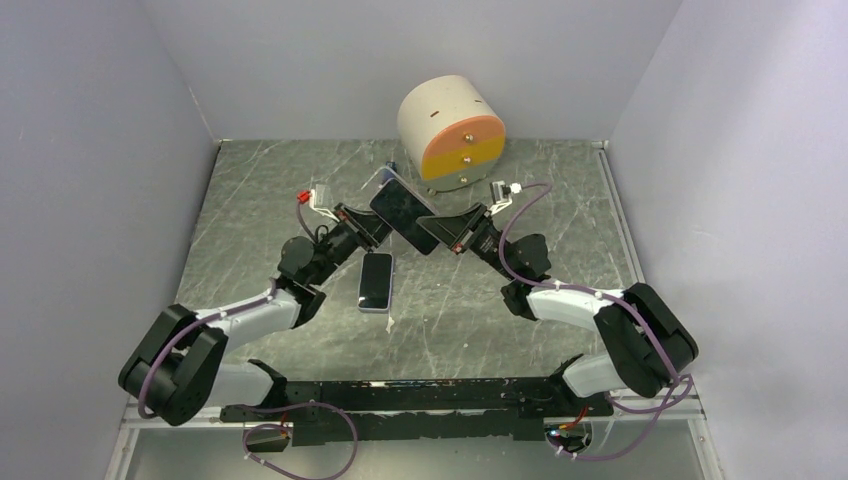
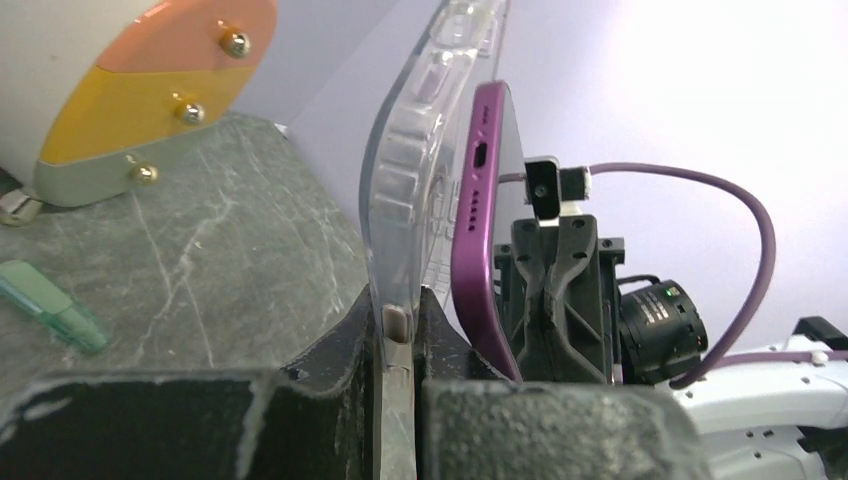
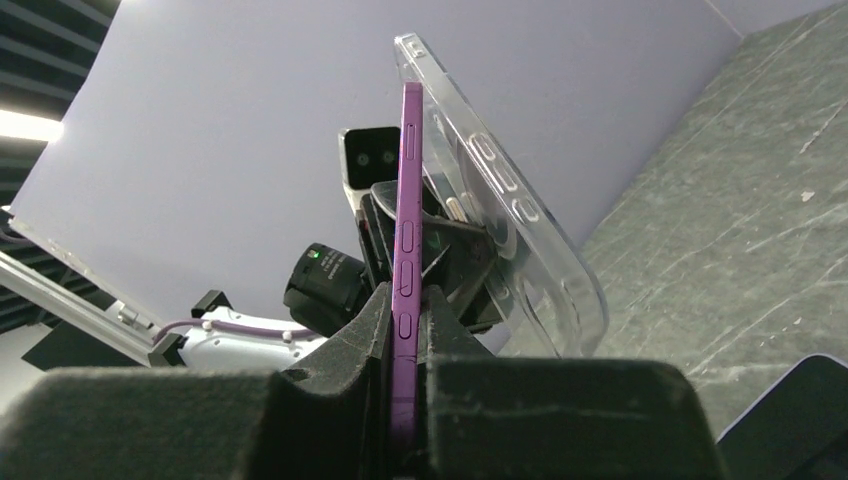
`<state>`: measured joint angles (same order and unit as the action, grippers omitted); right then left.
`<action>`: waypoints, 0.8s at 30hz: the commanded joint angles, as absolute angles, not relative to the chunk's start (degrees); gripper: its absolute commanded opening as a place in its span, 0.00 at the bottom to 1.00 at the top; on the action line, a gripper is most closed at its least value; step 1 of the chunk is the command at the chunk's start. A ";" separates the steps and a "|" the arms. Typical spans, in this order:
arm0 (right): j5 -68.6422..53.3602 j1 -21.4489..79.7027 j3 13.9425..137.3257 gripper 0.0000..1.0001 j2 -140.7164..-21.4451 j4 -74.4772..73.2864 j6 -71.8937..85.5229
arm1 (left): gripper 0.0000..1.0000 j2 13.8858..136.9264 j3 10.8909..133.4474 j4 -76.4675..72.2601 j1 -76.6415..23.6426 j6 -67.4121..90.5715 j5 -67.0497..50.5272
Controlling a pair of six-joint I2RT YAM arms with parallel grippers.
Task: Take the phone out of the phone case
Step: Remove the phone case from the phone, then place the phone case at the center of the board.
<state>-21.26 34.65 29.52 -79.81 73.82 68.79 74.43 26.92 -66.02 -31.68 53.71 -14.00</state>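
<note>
Mid-frame, the left gripper (image 2: pixel 398 340) pinches the case (image 2: pixel 415 150), the right gripper (image 3: pixel 405 330) clamps the phone (image 3: pixel 410 180); pull apart steadily, grips firm.

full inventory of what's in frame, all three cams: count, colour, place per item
slim purple phone: 1, purple, roughly flat in mid-air, clamped by the right gripper
clear plastic phone case: 1, transparent, clamped by the left gripper, angled off the purple phone
dark-screened phone with pale rim: 1, black and pale, flat on the table between the arms
cream drum: 1, cream with orange-and-yellow end face, far centre of the table
small green plastic piece: 1, pale green, on the table near the drum; type unclear
marbled table: 1, grey
walls: 3, lavender-grey, around the table
left gripper: 1, black, shut on the case
right gripper: 1, black, shut on the purple phone
</note>
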 commanded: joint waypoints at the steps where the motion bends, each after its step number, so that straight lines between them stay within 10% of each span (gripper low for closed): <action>1: -23.05 33.97 29.06 0.00 -79.78 81.96 69.24 | 0.03 70.26 28.80 -61.36 -30.88 51.25 -9.40; 24: -34.36 24.12 17.27 0.00 -82.26 80.75 53.43 | 0.03 77.98 25.95 -46.72 -2.30 56.68 -5.54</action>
